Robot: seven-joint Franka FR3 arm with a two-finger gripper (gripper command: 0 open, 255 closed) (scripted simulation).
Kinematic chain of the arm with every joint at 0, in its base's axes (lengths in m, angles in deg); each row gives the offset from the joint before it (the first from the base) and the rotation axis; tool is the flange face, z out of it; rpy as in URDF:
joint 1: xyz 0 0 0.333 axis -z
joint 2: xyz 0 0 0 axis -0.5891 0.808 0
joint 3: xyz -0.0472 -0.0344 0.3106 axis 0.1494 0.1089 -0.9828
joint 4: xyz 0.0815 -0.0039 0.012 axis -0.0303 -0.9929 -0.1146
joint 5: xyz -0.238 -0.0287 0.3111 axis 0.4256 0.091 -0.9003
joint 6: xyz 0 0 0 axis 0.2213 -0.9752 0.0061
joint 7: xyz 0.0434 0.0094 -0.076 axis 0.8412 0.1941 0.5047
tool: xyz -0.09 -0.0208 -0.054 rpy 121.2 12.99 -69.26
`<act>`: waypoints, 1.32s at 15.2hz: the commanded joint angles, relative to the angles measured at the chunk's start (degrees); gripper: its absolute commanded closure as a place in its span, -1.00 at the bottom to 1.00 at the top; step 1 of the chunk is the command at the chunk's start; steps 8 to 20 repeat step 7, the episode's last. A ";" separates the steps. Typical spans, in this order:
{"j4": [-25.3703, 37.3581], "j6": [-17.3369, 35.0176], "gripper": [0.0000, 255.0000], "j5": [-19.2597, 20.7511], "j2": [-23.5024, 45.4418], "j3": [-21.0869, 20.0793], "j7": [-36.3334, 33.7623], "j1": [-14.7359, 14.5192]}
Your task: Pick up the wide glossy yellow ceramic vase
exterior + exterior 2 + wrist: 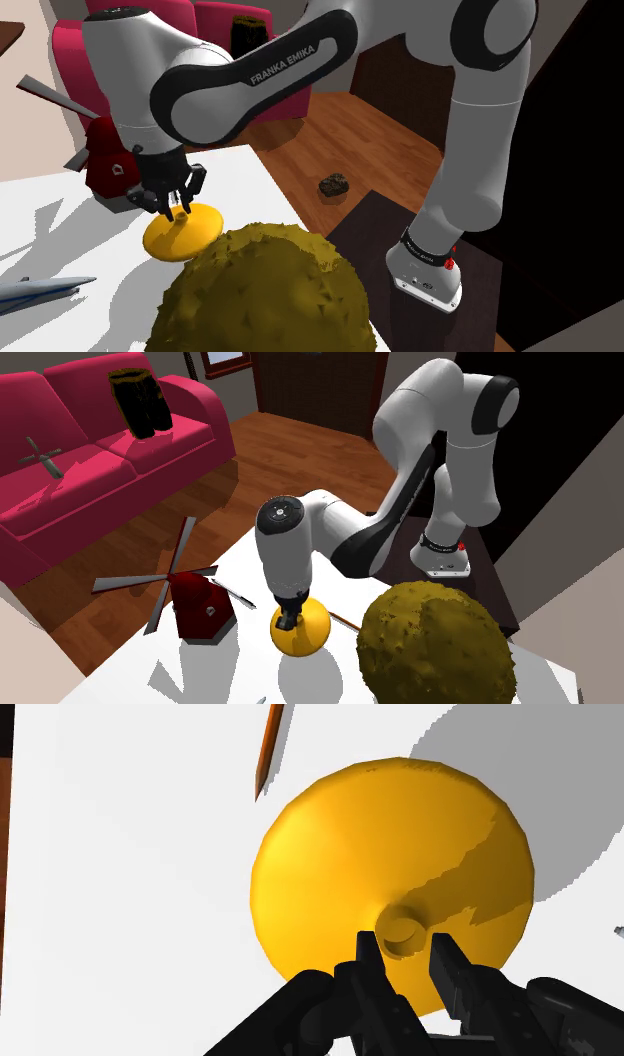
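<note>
**Pinching the vase by its neck**

My end effector (403,944) comes straight down with its fingers pinched on the narrow neck of the yellow vase (380,854), the only part slim enough to fit between them. The wide body flares out below and rests on the white counter (120,854), not yet lifted by my reckoning. An orange stick (268,749) lies just beyond it. A red windmill (200,607) stands beside the vase and a rough olive ball (435,642) sits near on the other side. Farther off are the wood floor (370,130) and a crimson sofa (90,462).
</note>
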 commanded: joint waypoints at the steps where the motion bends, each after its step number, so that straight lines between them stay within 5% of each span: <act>1: 0.62 -1.30 1.00 -0.58 -0.82 -0.23 0.41 0.21; 20: 2.44 -4.05 1.00 -1.47 -1.99 -0.57 1.02 0.41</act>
